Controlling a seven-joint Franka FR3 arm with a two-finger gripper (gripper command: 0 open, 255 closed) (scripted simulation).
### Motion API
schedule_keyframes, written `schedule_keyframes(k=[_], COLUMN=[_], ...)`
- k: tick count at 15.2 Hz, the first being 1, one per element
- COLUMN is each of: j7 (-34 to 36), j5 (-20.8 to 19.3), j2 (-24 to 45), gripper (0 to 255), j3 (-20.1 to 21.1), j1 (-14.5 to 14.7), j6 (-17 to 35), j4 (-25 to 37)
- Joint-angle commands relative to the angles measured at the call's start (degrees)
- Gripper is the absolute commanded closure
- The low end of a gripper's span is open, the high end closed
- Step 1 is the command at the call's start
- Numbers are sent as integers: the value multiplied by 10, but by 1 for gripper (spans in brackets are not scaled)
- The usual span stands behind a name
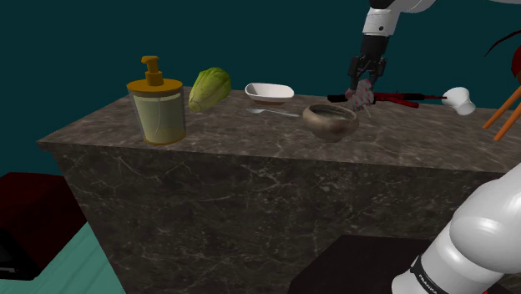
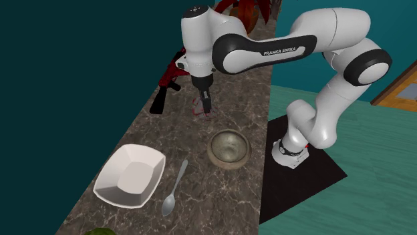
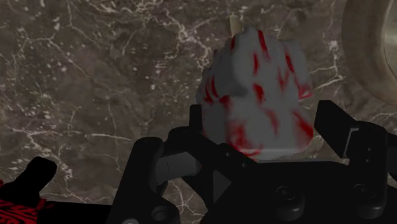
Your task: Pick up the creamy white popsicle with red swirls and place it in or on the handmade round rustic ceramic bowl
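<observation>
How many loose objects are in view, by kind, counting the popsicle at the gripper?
Bowls: 2 (round bowl, white dish)
Spoon: 1
Popsicle: 1
Soap dispenser: 1
Leafy vegetable: 1
Red-black tool: 1
White cup-like item: 1
Red and orange item: 1
Total: at least 9

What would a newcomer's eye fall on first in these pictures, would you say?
First, the white popsicle with red swirls, clasped between the black fingers over the dark veined counter. Next, the round brown ceramic bowl just beside it, and the big yellowish soap dispenser at the shoulder view's left end.
</observation>
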Motion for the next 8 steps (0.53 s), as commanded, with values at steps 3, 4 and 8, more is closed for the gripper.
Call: schedule_keyframes(k=[3, 4, 8], j7=[0, 0, -2], j5=[2, 2, 5], j2=[6, 8, 18], gripper=[255, 255, 255], j3=[1, 1, 0], j1=[1, 1, 2], j6=[-32, -40, -72], j4=[37, 48, 90])
